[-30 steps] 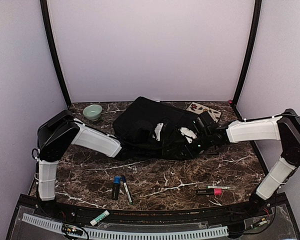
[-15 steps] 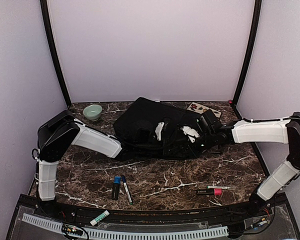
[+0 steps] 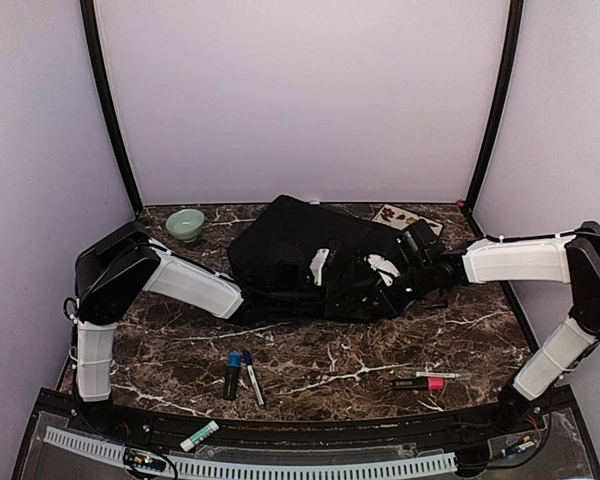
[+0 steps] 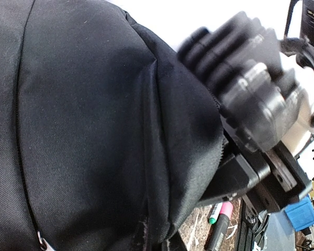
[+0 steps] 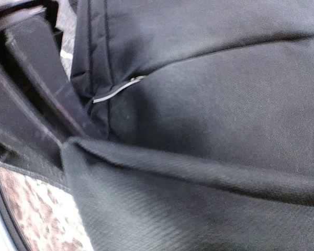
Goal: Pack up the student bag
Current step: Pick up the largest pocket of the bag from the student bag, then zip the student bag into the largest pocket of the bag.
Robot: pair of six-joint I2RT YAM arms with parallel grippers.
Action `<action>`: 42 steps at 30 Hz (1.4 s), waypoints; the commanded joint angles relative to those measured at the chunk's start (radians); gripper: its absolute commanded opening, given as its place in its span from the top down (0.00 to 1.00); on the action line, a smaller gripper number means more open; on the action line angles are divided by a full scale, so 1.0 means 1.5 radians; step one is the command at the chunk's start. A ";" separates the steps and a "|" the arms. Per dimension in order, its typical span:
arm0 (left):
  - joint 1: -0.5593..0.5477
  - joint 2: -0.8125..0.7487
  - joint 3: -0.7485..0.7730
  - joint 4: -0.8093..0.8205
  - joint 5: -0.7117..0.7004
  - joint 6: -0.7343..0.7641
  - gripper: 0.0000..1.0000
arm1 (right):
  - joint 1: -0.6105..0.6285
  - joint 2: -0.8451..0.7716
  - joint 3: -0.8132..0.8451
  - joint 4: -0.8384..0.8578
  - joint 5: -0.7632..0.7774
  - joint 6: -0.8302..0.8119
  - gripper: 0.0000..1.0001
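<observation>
Where the dark marble table (image 3: 380, 345) runs back toward the rear wall, the student bag (image 3: 290, 245), a large black fabric backpack, lies flat across the middle of the far half, its long side slanting from rear left to front right. Left gripper (image 3: 318, 265): reaches in from the left and rests on the bag's near-middle. The top camera shows only a white part of it, and its own camera shows black cloth and seams filling the view, but its fingers are nearly closed, most likely on the bag's cloth. Right gripper (image 3: 382, 268): comes in from the right and lies against the bag's near right portion, close to the left one. Its own camera shows a raised fold of fabric and a small metal zip pull (image 5: 118, 90), with dark bars at the left edge. How wide it stands and whether it grips anything cannot be told. Other items: a pale green bowl (image 3: 186, 224) at the rear left, just beside the bag's corner, and a floral-printed card (image 3: 405, 214) at the rear right, partly behind the right wrist. A blue-capped marker (image 3: 231, 373) and a blue pen (image 3: 252, 380) lie side by side at front centre-left. A pink-and-black marker (image 3: 420, 383) and a thin green pen (image 3: 438, 374) lie together at front right. A white-and-green stick (image 3: 200, 436) lies on the near ledge.
</observation>
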 commanded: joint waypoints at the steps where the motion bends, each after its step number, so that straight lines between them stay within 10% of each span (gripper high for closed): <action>1: -0.001 -0.033 -0.016 -0.001 0.007 0.013 1.00 | -0.029 0.010 0.019 0.002 -0.087 -0.002 1.00; 22: -0.007 -0.028 -0.007 -0.006 0.019 0.028 1.00 | -0.054 0.017 0.024 0.009 -0.167 -0.012 0.81; 39: -0.008 -0.045 0.004 -0.092 -0.022 0.105 1.00 | -0.070 -0.040 0.003 -0.088 -0.105 -0.098 1.00; 42: -0.012 -0.058 -0.013 -0.078 -0.027 0.142 0.83 | -0.074 -0.046 0.002 -0.086 -0.118 -0.096 1.00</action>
